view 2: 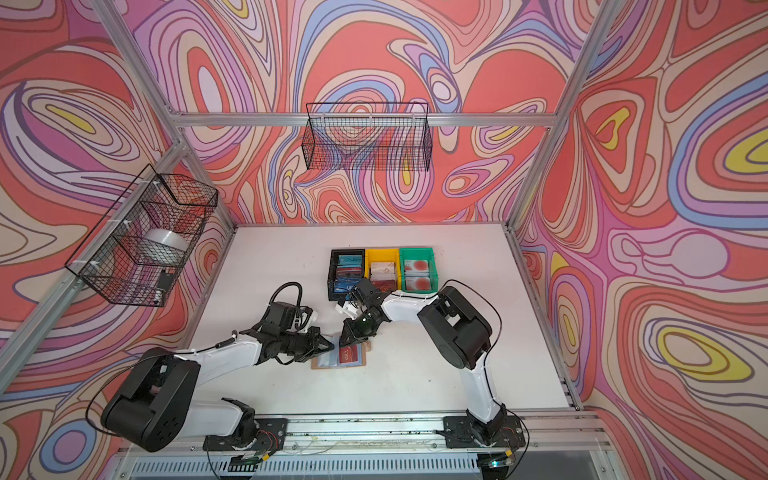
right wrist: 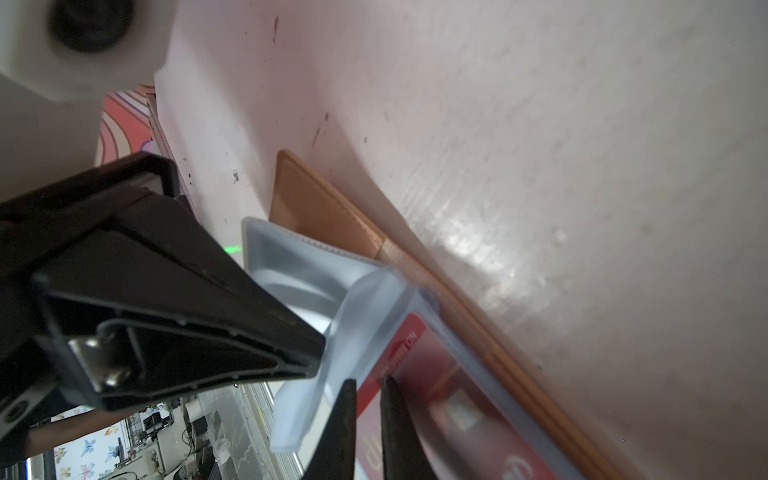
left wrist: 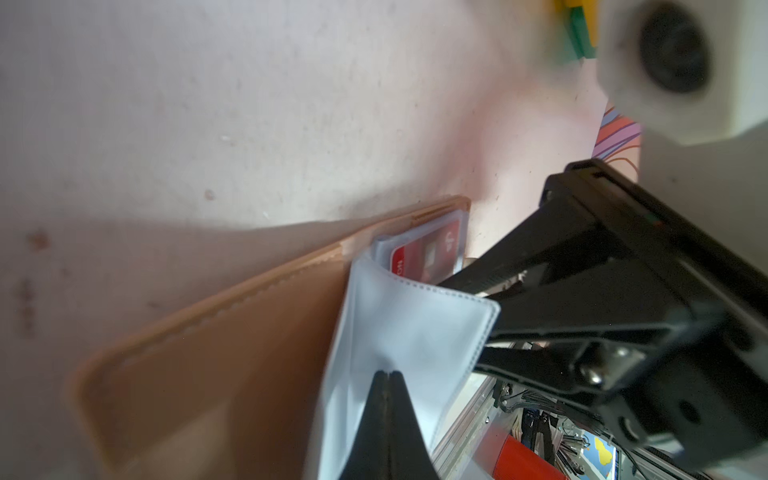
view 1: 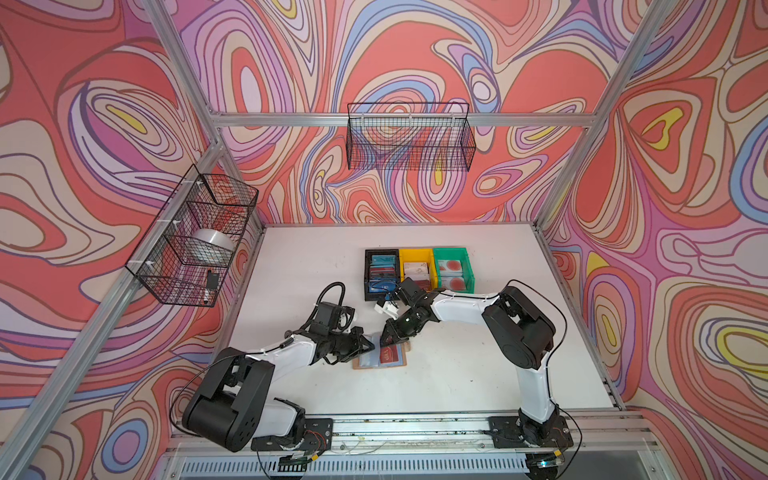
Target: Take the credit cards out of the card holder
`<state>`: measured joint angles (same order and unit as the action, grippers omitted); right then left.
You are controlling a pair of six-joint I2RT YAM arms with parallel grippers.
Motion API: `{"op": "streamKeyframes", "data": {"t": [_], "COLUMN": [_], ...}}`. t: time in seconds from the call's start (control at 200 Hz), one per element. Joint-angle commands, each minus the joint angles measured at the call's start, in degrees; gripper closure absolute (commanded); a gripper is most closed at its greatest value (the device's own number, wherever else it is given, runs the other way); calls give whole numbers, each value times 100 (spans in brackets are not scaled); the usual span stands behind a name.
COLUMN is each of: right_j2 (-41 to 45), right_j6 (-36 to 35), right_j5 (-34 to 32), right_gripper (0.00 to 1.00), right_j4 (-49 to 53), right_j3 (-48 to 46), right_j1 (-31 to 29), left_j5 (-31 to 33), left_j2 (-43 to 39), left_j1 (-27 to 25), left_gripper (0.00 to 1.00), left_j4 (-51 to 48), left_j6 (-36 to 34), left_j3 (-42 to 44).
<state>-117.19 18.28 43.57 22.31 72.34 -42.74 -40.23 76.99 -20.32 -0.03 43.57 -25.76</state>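
Top views both show a tan-brown leather-like card holder (view 1: pixel 399 365) lying open on the white worktop (view 1: pixel 457 353), nearer than the bins and between the two arms. A red plastic card with white lettering (view 1: pixel 390 355) sits in its right-hand half. The left gripper (view 1: pixel 371 344) and the right gripper (view 1: pixel 385 345) meet above its middle.

Farther back stand three bins side by side. A black plastic bin (view 1: pixel 367 270) holds blue and dark red cards, a yellow plastic bin (view 1: pixel 409 251) holds pale and dark red cards, and a green plastic bin (view 1: pixel 468 270) holds white cards with red discs. A black wire basket (view 1: pixel 166 266) on the left wall holds a silvery roll (view 1: pixel 214 245).

Left wrist view: the left jaws are pressed together on a bluish-clear plastic sleeve page (left wrist: pixel 415 332), holding it raised off the holder's cover. The red card lies in a sleeve beyond it.

Right wrist view: the right jaws stand a narrow gap apart, tips down at the red card's edge. Whether they pinch it I cannot tell.
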Motion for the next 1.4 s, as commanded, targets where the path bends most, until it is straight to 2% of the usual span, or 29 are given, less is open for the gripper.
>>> {"op": "streamKeyframes", "data": {"t": [0.0,0.205,0.461,0.616,0.756,1.092,1.317,1.397], "right_j2": [-123,-129,-381,-540,-542,52,491,555], "right_j6": [-73,-106,-14,119,162,73,88,38], "right_j5": [217,353,423,478,544,-202,-679,-830], "right_gripper": [84,83,83,83,83,83,82,82], "right_j4": [-68,-51,-77,-212,-299,7,195,368], "right_j3": [127,289,531,539,518,264,-81,-106], "right_j1": [-43,-190,-250,-252,-261,-244,4,113], "left_j5": [152,307,203,53,170,2,-112,-153], "left_j2": [-295,-716,-1345,-1609,-1802,-724,-158,-56], "left_j1": [-12,0,10,7,5,2,8,10], "left_gripper": [100,100,100,90,95,97,99,96], "left_j4": [-534,-941,-866,-803,-877,347,666,840], "left_j6": [-163,-211,59,171,200,617,617,652], "left_j3": [-200,-224,-97,-26,11,313,213,224]}}
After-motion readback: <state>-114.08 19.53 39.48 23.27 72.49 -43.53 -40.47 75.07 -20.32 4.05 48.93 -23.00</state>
